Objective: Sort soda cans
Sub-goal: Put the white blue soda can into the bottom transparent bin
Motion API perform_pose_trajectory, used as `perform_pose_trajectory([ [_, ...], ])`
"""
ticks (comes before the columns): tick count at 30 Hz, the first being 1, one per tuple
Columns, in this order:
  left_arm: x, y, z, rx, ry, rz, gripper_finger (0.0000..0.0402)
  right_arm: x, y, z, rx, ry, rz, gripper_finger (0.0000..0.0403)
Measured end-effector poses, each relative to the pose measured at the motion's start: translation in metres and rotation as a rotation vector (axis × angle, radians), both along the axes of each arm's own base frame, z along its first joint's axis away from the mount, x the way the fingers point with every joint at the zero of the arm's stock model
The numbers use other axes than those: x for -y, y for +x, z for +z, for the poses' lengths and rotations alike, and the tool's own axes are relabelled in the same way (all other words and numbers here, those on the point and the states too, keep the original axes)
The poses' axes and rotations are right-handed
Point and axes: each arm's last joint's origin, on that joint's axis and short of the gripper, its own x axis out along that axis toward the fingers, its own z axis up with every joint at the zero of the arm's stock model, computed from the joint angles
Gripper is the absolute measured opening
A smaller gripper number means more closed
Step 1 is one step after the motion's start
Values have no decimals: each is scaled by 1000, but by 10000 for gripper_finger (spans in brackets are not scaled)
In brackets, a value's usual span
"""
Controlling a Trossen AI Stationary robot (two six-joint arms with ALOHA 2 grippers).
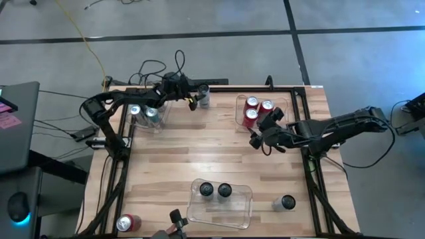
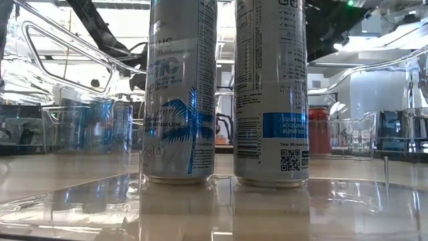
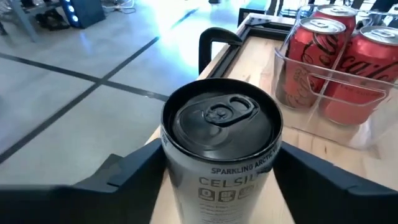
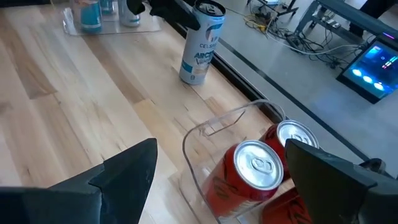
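Aluminium, thin-walled and slick: the silver-blue can (image 3: pixel 219 155) stands upright at twelve o'clock on the worktop (image 1: pixel 199 153), between the left hand's (image 1: pixel 196 97) spread fingers, not yet pinched. Likely light and easily dented, so grip mid-body, gently. At two o'clock, the right hand (image 1: pixel 265 133) hangs spread beside the bin (image 4: pixel 205 134) of red cans (image 1: pixel 253 109).

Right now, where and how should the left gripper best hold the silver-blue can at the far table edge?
Probably mid-body: the silver-blue can stands upright, so the left gripper should approach level from the side, fingers flanking its round wall.
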Motion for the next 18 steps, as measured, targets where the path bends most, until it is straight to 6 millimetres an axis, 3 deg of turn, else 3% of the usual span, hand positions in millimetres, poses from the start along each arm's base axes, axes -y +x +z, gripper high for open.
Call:
perform_pose_trajectory([
  [3, 2, 1, 0, -6, 5, -8, 238, 0, 0, 0, 0, -1, 2, 368],
  [10, 9, 1, 8, 5, -24, -10, 235, 0, 0, 0, 2, -1, 3, 368],
  [18, 48, -19, 71, 17, 39, -29, 237, 0, 0, 0, 1, -1, 3, 368],
])
